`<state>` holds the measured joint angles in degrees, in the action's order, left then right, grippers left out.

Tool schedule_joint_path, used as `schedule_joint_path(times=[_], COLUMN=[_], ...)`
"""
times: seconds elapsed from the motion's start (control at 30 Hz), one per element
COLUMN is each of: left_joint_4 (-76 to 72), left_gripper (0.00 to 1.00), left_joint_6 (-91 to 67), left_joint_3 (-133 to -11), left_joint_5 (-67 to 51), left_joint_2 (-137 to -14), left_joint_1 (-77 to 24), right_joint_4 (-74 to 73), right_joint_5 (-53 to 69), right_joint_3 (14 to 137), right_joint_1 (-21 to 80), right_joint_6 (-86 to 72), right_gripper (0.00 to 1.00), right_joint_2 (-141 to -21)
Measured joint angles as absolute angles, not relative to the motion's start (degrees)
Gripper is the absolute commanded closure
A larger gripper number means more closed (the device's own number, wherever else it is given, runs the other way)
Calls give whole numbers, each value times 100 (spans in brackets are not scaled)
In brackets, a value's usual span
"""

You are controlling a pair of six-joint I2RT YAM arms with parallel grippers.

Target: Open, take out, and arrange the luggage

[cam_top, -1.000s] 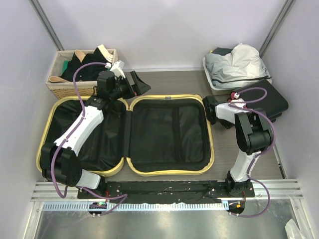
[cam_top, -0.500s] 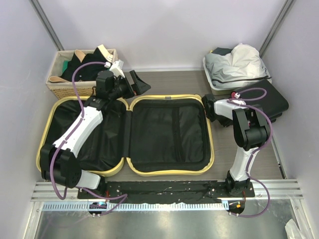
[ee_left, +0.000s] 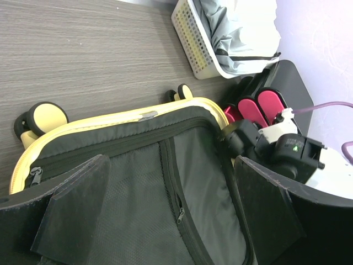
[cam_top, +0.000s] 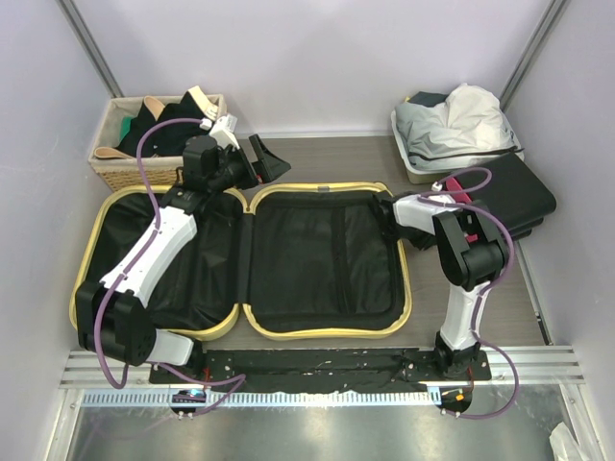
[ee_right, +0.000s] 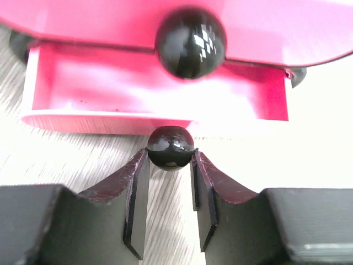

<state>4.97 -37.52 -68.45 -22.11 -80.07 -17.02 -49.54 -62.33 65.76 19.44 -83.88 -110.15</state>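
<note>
The pale-yellow luggage [cam_top: 327, 333] lies wide open and flat, both halves showing black lining; its zipped mesh pocket [ee_left: 138, 210] fills the left wrist view. My left gripper [cam_top: 264, 158] hovers open over the suitcase's far edge near the hinge, its fingers [ee_left: 77, 204] spread with nothing between them. My right gripper [cam_top: 399, 216] is at the suitcase's right rim. In the right wrist view it [ee_right: 170, 157] is shut on a small black ball [ee_right: 170, 146] just below a pink tray-like part [ee_right: 154, 88].
A wicker basket [cam_top: 159, 134] of dark clothes stands at the back left. A white bin [cam_top: 456, 130] of pale grey cloth is at the back right. A black box [cam_top: 509, 197] with red cylinders [ee_left: 259, 105] sits beside the right arm.
My right gripper has moved left to the suitcase's right rim and its jaws have narrowed. The left arm has hardly moved.
</note>
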Motion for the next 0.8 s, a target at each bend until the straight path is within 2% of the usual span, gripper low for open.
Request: schedule_joint_path(times=[0.33,0.43,0.47,0.53,0.63,0.8], left_joint_4=[456,454,447,447,436,410], left_gripper=[0,0,0,0,0,0], left_joint_6=[-3830,-3848,-3850,-3852,-3854,-3854], left_joint_3=[-6845,-6845,-6845,-6845,-6845,-6845], left_joint_5=[-2213,-2213,-2215,-2217,-2226,-2231], left_joint_2=[-8005,-7996,-7994,-7988,-7983,-7983], left_joint_1=[-1702,-1702,-1702,-1702,-1702,-1702], right_joint_4=[-5522,-5586,-5586,-5581,-5653,-5924], right_joint_5=[-6283,-6267,-6246,-6180,-6180,-6250], right_joint_3=[6685,6685,6685,6681,6667,6482], right_joint_1=[2333,2397,2405,2427,2582,2976], right_joint_6=[-8873,-8886,-8860,-8781,-8709,-8656], right_gripper=[97,71,58,50,41,39], right_joint_2=[-11021,-11015,-11008,-10984,-10820,-10471])
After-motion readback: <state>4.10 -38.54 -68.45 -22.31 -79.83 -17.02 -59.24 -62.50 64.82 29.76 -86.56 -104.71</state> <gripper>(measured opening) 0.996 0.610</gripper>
